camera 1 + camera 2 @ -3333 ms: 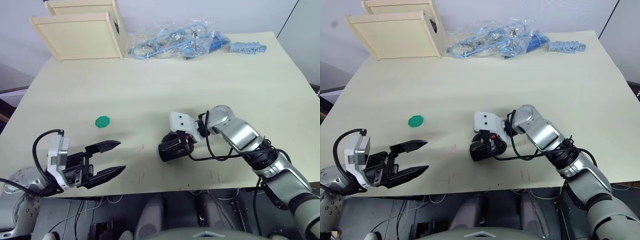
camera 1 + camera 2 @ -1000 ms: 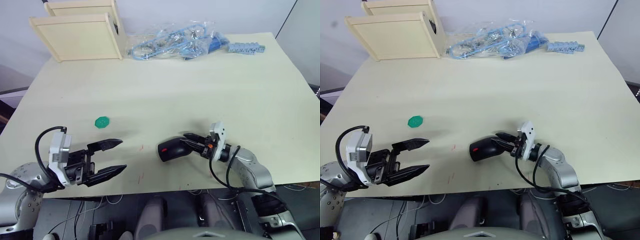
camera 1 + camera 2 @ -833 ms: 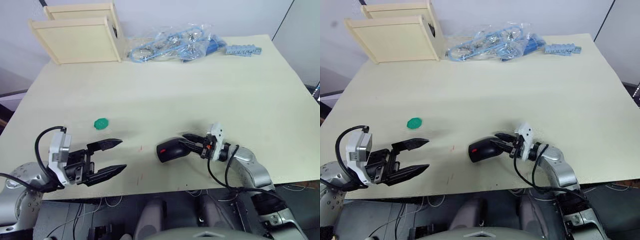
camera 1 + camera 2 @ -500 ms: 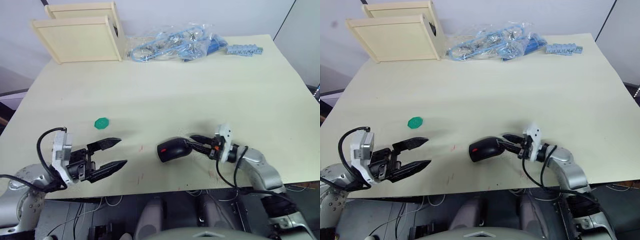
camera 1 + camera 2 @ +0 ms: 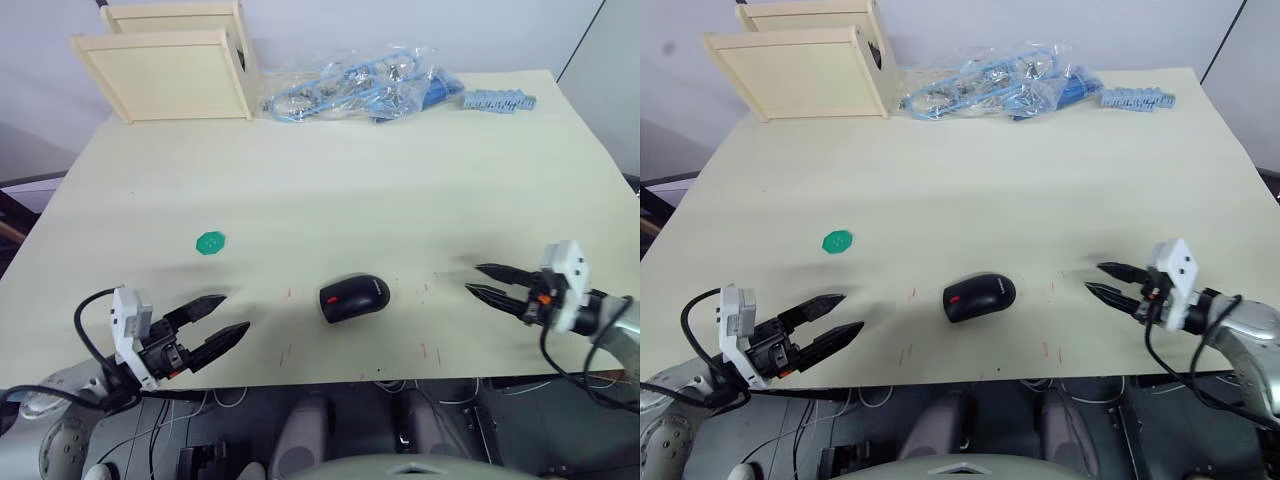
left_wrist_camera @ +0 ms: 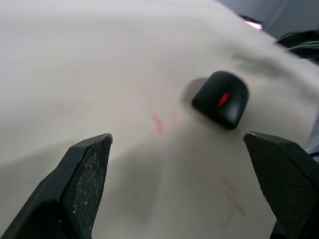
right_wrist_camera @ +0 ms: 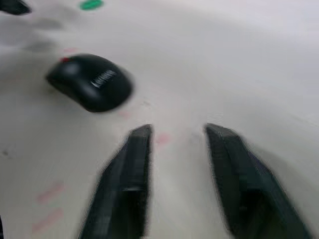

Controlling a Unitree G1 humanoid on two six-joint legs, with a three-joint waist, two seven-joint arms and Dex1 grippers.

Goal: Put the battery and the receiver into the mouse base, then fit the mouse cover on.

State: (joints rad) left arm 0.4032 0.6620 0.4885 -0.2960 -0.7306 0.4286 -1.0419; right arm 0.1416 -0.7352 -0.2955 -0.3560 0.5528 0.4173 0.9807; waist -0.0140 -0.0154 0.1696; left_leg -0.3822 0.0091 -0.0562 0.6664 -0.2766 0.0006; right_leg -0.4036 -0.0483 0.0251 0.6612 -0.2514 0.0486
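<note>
The mouse cover (image 5: pixel 355 297), a glossy black shell with a pale mark, sits closed on the mouse base at the table's front centre. Of the base I see just the red wheel (image 6: pixel 224 98) at one end. The battery and the receiver are hidden. My right gripper (image 5: pixel 473 279) is open and empty, about a mouse-length to the right of the mouse and pointing at it. My left gripper (image 5: pixel 236 313) is also open and empty, low at the front left, apart from the mouse.
A small green disc (image 5: pixel 210 242) lies left of centre. A wooden rack stands at the back left. Plastic bags of blue cables (image 5: pixel 350 85) and a blue-grey strip (image 5: pixel 497 99) lie along the back edge. Both grippers hover near the table's front edge.
My right gripper has let go of the mouse and pulled away to the right. The mouse stays put, closed. My left gripper has drawn back a little toward the front edge.
</note>
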